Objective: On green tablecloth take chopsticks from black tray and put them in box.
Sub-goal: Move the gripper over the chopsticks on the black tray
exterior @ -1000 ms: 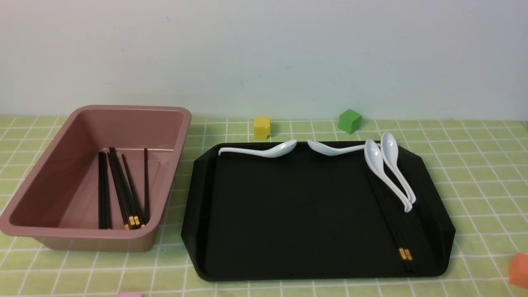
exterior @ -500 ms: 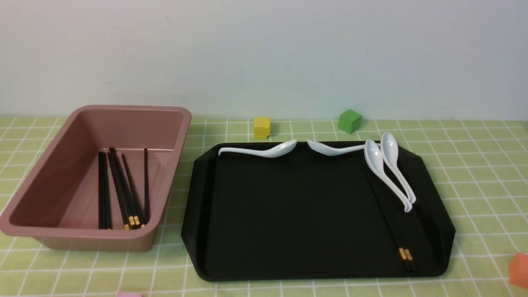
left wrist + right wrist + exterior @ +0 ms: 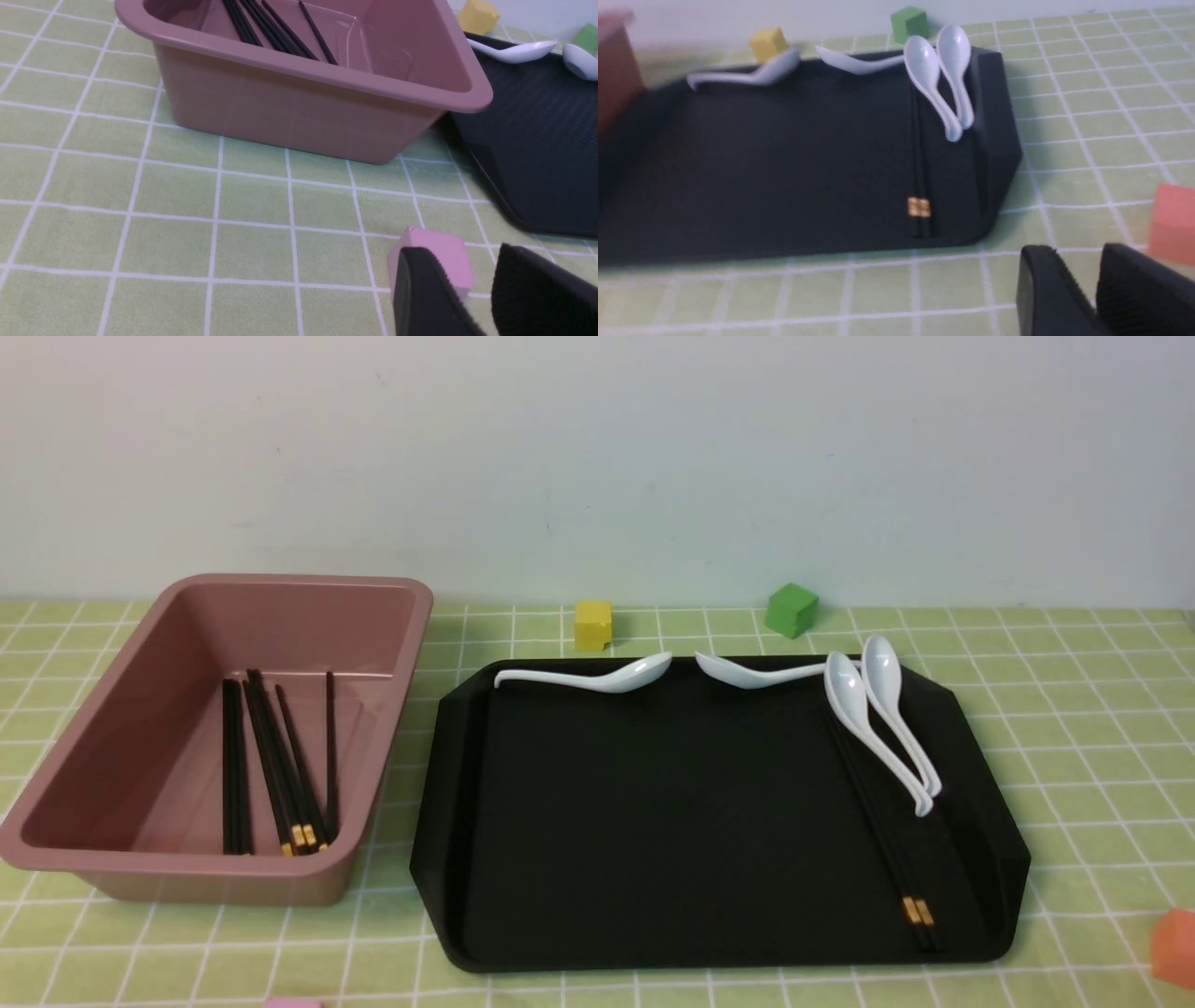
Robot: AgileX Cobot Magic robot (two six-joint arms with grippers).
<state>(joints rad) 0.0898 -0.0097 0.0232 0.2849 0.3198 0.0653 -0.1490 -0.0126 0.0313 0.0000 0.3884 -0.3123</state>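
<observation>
The green tablecloth [image 3: 1074, 709] is light yellow-green, gridded with thin white lines. The black tray [image 3: 653, 821] is matte; the chopsticks [image 3: 892, 859] on it are black with short gold bands, and the spoons [image 3: 845, 695] glossy white. Left of the tray, the box [image 3: 103, 737] is dusty pink. Behind the tray stand a yellow cube [image 3: 594, 623] and a green cube [image 3: 792, 609]; to its right, an orange cube [image 3: 1174, 947]

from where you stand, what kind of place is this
Probably a staged tabletop test setup, not a dining room: green tablecloth against a bare wall, a stray yellow cube and green cube, white spoons arranged on a black tray.
</observation>
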